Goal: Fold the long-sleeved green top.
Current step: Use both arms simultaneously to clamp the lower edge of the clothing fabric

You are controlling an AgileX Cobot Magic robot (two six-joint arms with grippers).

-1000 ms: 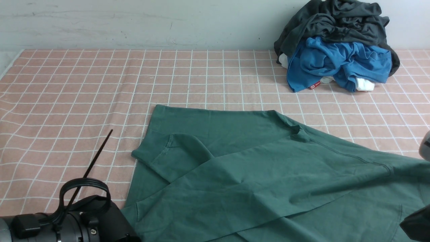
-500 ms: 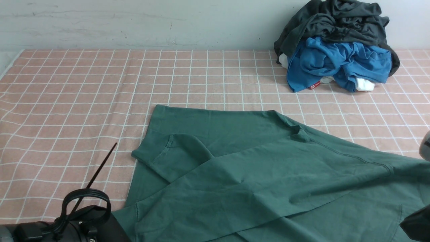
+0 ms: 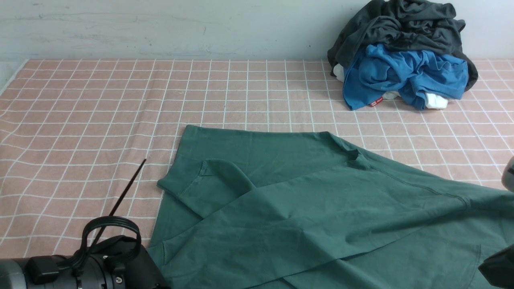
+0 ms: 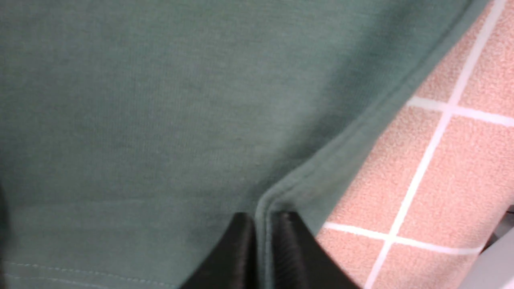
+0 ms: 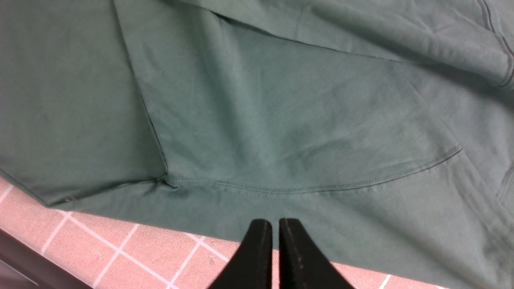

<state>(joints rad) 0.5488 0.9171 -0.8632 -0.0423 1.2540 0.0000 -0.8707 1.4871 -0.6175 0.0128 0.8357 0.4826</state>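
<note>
One checked cloth (image 3: 80, 100) under green top (image 3: 305, 208).

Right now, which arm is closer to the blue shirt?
Right. The right arm sits at the near right edge, same side as the blue shirt; the left arm sits at the near left corner, diagonally opposite.

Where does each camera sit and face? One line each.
Front: between the arms, facing forward over the green long-sleeved top and pink checked cloth; left arm shows.
Left wrist: on the left arm, close on the top's edge; left end effector pinches it.
Right wrist: on the right arm, facing the top's hem; right end effector shut.
Shared: top and cloth.
</note>
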